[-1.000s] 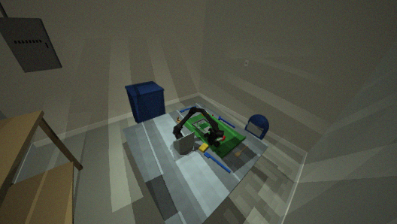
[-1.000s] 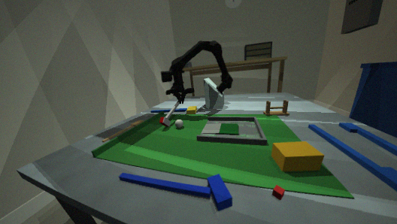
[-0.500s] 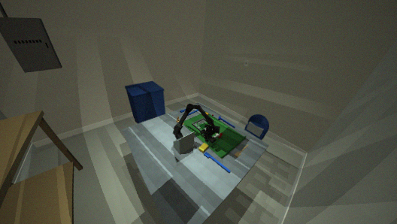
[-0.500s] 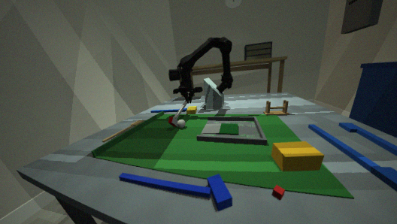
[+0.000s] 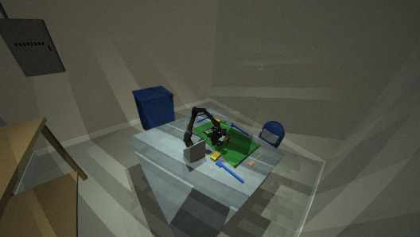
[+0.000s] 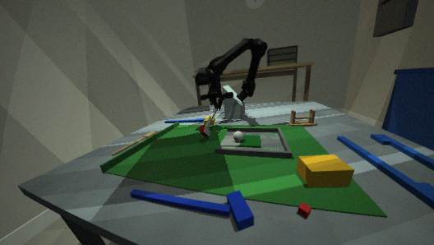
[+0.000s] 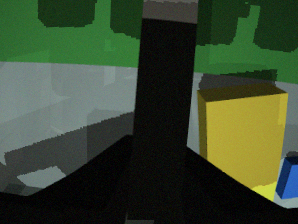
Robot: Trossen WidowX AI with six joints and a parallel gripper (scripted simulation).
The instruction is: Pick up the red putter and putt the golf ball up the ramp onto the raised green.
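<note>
Landmark: gray-walled frame (image 6: 254,154). White ball (image 6: 237,136) inside it, on the pale ramp beside the raised green (image 6: 251,141). My gripper (image 6: 218,108) is clamped on the putter (image 6: 209,123), its red head near the frame. Yellow block (image 6: 325,171), boxy, near frame; green mat (image 6: 164,156) under it; streaked gray table (image 6: 78,168); beige walls.

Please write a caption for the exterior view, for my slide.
The gripper holds the red putter behind the ball, seen at the ramp's frame.
</note>
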